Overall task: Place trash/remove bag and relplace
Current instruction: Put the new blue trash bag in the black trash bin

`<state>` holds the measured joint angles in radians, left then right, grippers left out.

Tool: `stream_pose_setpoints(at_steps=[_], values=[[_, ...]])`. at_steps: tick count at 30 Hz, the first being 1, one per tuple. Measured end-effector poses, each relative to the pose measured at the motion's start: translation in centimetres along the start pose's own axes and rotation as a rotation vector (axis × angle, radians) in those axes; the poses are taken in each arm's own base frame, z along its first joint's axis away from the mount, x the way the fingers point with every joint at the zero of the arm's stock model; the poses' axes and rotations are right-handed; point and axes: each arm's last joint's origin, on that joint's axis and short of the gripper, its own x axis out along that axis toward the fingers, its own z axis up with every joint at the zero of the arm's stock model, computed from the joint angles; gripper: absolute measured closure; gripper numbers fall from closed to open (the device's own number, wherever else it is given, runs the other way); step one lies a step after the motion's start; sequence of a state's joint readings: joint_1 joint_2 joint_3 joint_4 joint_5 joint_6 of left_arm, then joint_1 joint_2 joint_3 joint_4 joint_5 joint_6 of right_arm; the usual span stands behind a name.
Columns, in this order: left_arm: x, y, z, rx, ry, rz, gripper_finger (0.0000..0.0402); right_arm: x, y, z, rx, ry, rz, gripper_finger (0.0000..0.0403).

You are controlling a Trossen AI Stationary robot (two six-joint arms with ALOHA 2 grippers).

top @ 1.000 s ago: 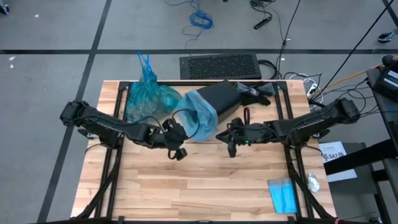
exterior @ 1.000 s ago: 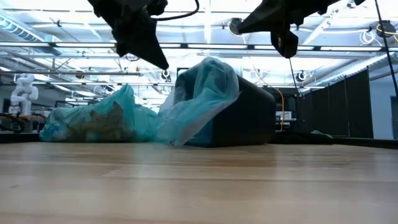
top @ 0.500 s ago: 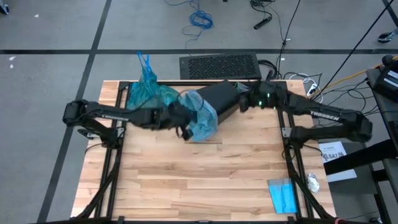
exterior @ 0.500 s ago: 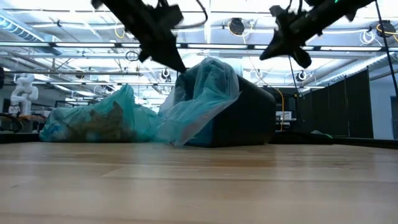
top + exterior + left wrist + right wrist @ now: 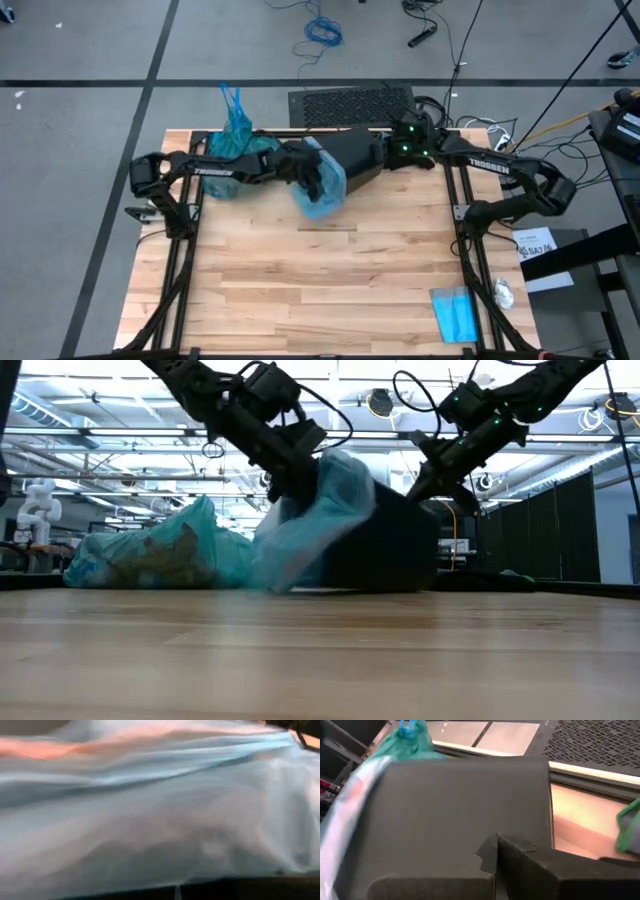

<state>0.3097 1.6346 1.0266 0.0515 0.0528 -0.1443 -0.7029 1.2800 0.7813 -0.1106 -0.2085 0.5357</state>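
A small black bin (image 5: pixel 358 152) lies on its side at the table's far middle. A pale blue plastic bag (image 5: pixel 322 195) covers its mouth. The tied teal-green bag (image 5: pixel 235 143) rests on the table at the far left, and brown trash (image 5: pixel 150 560) shows through it. My left gripper (image 5: pixel 318 172) is shut at the bin's mouth, against the pale blue bag (image 5: pixel 160 820). My right gripper (image 5: pixel 392 152) is shut at the bin's closed end (image 5: pixel 460 805). My left gripper presses its shut fingers into the pale blue bag's upper part (image 5: pixel 318 485) at the bin's mouth. It comes slanting down from the table's left. The bag stays draped on the bin, with its lower end on the table. My right gripper slants down from the right onto the bin's upper side near its closed end (image 5: pixel 425 500); whether it touches the bin I cannot tell.
A flat blue packet (image 5: pixel 455 312) and a white crumpled scrap (image 5: pixel 503 292) lie at the near right corner. A black perforated mat (image 5: pixel 350 105) and cables lie behind the far edge. The table's near half is bare wood (image 5: pixel 320 280).
Both grippers have swung from the table's middle toward the far edge and a little down: the left to the bin's mouth, the right round to its closed end. The top of the pale blue bag has been pushed flatter.
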Motion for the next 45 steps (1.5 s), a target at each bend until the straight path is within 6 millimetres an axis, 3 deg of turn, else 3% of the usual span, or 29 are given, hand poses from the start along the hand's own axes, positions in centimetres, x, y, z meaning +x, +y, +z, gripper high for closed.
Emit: stream_pose_setpoints(at_steps=[9,12,19,25,35,40,45], values=[[-1.2,0.2,5.8,0.104,-0.144,-0.068,0.0401,1.5,-0.3,-1.0,0.072,0.098,0.034,0.0403],[-1.2,0.3,6.0,0.105,-0.131,-0.082,0.0401,1.4,0.0,-1.1,0.078,0.107,0.044,0.0403],[-1.3,-0.3,6.2,0.106,-0.097,-0.164,0.0401,1.5,2.8,-2.9,0.046,0.175,0.124,0.0403],[-1.6,-0.2,7.7,0.097,-0.120,-0.218,0.0401,1.6,3.5,-3.5,0.060,0.209,0.149,0.0403],[-1.5,-3.5,7.1,0.097,-0.071,-0.332,0.0401,1.4,7.1,-6.6,0.031,0.313,0.224,0.0403],[-2.1,-4.6,6.9,0.097,-0.046,-0.349,0.0401,-0.3,7.6,-7.7,0.003,0.303,0.108,0.0403],[-4.7,-5.1,7.9,0.111,-0.098,-0.304,0.0401,-3.4,7.8,-8.0,-0.029,0.268,0.032,0.0403]])
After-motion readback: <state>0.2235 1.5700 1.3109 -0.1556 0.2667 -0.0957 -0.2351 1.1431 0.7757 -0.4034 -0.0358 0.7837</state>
